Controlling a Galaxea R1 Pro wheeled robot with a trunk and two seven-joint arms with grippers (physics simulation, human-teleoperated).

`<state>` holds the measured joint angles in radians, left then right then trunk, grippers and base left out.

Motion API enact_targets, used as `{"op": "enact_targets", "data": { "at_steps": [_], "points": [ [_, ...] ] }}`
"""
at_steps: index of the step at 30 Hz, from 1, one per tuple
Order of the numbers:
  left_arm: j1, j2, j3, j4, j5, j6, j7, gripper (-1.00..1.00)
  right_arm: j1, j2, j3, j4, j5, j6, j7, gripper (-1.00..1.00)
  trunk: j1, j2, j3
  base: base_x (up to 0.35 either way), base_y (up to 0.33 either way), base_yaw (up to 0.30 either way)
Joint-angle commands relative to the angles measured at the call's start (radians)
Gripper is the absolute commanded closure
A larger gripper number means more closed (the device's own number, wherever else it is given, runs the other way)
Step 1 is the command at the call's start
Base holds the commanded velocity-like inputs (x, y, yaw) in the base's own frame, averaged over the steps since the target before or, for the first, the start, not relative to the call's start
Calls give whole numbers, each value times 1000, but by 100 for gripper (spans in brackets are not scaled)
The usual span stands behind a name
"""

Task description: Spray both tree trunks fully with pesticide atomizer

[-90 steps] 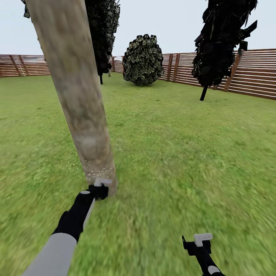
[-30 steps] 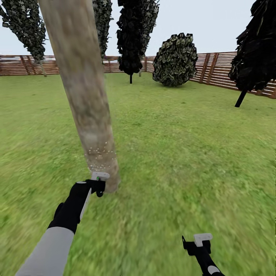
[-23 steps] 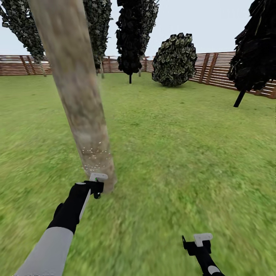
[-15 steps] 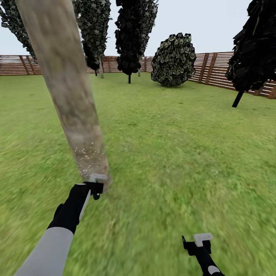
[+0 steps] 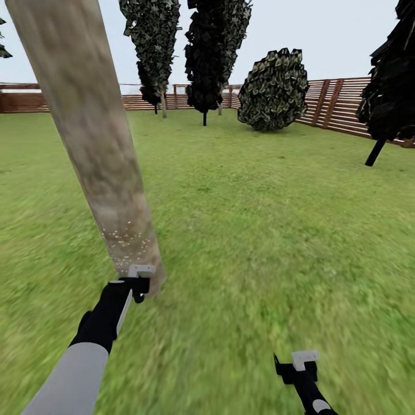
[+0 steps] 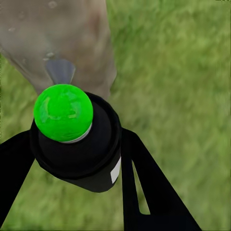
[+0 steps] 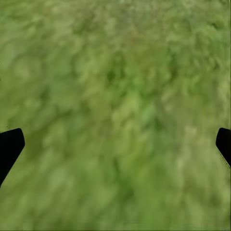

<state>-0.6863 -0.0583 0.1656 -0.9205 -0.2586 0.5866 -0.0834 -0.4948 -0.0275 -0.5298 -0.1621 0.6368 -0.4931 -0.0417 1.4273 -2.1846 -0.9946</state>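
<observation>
A thick, mottled beige-grey tree trunk (image 5: 98, 144) leans up through the head view on the left, rising from the lawn (image 5: 259, 219). White specks (image 5: 124, 242) dot its lower part. My left gripper (image 5: 138, 280) sits at the trunk's foot, shut on the pesticide atomizer (image 6: 82, 149), a small black bottle whose top (image 6: 62, 112) is bright green here. In the left wrist view the bottle points at the trunk (image 6: 62, 33) from close by. My right gripper (image 5: 300, 363) hangs low at the right over bare grass, open, its fingertips wide apart.
Far back stand a leafy tree with a slim pale trunk (image 5: 151, 46), dark conifers (image 5: 216, 52) and a round bush (image 5: 274, 89). Another dark tree (image 5: 395, 75) leans at the right. A brown slat fence (image 5: 340, 106) rings the lawn.
The whole picture has shifted, so the camera has moved; the trunk now sits further left and the far trees further right. My left gripper stays at the trunk's foot with the bottle.
</observation>
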Motion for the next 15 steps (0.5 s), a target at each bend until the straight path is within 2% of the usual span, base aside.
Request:
{"op": "enact_targets", "data": {
  "at_steps": [1,5,11,15],
  "points": [
    [-1,-3,4,1,-11,3,-9,100,-1,0,-6,2,11,-4,-4,-100,0,0,-1,214,-214,274],
    [-1,-4,5,3,-11,2,-9,100,-1,0,-6,2,11,-4,-4,-100,0,0,-1,152,-238,275],
    [-1,-5,7,3,-11,2,-9,100,-1,0,-6,3,11,-4,-4,-100,0,0,-1,21,-266,245],
    [-1,-6,1,2,-11,2,-8,100,-1,0,-6,2,11,-4,-4,-100,0,0,-1,1,-269,49]
  ]
}}
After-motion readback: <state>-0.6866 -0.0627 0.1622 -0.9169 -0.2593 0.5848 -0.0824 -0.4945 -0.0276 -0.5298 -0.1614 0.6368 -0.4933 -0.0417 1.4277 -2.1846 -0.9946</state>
